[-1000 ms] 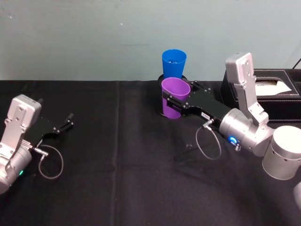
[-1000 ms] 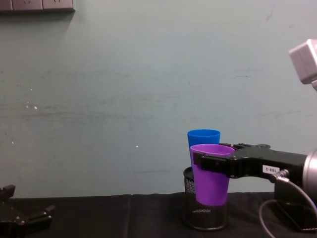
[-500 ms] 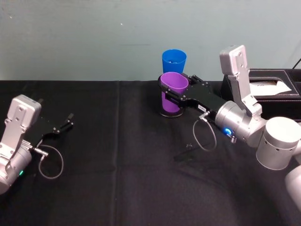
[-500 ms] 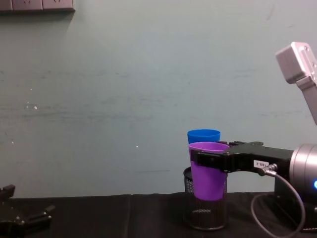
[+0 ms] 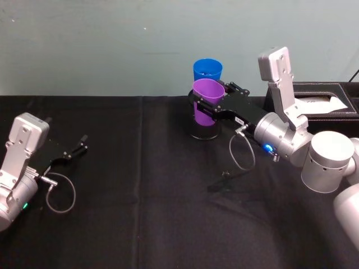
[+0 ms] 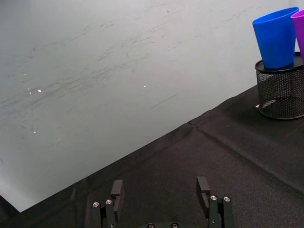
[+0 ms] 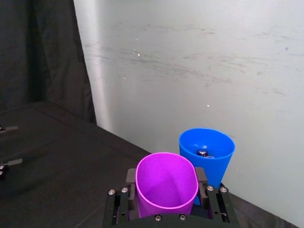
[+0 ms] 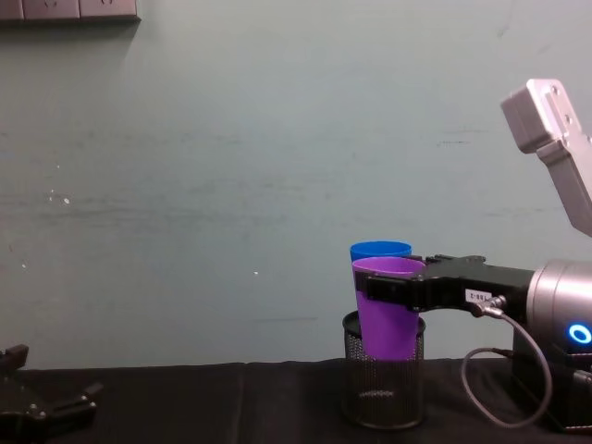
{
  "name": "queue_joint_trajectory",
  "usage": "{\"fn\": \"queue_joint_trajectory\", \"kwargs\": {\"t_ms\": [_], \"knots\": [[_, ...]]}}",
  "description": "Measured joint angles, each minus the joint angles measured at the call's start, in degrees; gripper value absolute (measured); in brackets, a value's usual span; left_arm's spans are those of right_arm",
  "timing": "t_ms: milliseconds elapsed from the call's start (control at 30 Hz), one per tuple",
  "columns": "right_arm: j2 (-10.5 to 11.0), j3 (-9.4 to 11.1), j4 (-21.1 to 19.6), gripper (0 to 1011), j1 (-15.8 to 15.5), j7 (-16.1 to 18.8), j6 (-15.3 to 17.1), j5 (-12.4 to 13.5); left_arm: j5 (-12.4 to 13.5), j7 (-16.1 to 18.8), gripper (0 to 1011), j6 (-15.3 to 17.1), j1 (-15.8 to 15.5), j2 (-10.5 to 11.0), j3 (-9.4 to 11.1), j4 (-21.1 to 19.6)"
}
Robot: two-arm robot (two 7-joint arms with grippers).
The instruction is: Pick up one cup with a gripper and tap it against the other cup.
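Fingers (image 7: 201,175) of the labelled black right gripper (image 5: 212,103) clamp the smooth purple plastic tumbler (image 5: 206,98), raised just in front of the bright blue plastic tumbler (image 5: 207,70) on its wire-mesh holder (image 8: 384,398). Tapping seems underway; next, a gentle nudge forward. Left gripper (image 5: 76,150) rests splayed, far left.

purple cup (image 5: 208,92) | blue cup (image 5: 207,70) | black mesh holder (image 8: 381,393) | black tablecloth (image 5: 140,196)

Head view looks down; chest level (low); both share blue cup (image 5: 207,68).
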Motion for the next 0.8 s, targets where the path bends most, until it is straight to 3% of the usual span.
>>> {"fn": "queue_joint_trajectory", "kwargs": {"t_ms": [800], "knots": [[-2.44,1.15,3.59,734,2.63,-0.42,-0.6,-1.0,0.0,0.0,1000,0.0,0.0,0.0,0.0,0.0]]}}
